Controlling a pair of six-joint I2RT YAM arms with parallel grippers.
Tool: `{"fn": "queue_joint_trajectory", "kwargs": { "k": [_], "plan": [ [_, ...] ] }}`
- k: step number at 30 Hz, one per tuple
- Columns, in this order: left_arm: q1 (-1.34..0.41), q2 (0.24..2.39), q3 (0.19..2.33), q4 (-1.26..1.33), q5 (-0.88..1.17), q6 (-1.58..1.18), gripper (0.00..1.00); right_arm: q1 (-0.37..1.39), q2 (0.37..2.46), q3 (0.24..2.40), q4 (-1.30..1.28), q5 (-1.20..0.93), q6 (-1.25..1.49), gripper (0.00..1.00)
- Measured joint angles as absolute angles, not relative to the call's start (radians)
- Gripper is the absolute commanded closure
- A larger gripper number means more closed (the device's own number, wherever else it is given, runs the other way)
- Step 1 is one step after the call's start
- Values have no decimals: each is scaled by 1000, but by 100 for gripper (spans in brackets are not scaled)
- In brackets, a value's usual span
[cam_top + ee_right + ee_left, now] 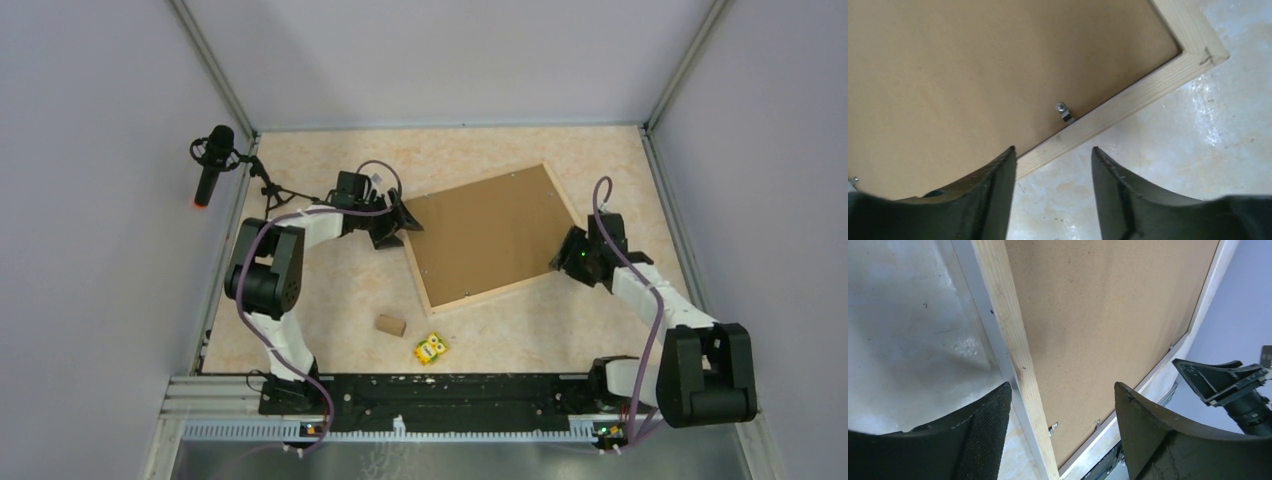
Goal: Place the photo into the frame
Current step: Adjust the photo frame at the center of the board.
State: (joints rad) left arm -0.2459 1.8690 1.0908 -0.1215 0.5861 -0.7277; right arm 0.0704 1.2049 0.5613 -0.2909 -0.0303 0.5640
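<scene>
No writing, number or brand can be read. The yellow toy (431, 349), at six o'clock from the frame (490, 291), bears only blurred marks.

frame (480, 294) lying back up, turned diamond-wise | thin pale wood strips, brown board filling the opening, small metal clips along the inner edge | left corner right at the left claw (395, 228), one strip (1018, 355) running between its parted fingers | right edge (1128, 100) just ahead of the right claw (562, 255), fingers spread
</scene>
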Motion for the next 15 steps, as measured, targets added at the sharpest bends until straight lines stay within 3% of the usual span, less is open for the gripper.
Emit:
{"fn": "queue_joint_trajectory", "kwargs": {
  "k": [8, 15],
  "plan": [
    [-246, 1790, 1082, -148, 488, -794, 18, 54, 1262, 823, -398, 19, 469, 5],
    [-250, 1787, 1073, -194, 427, -866, 9, -83, 1541, 1019, -388, 16, 421, 2]
  ]
}}
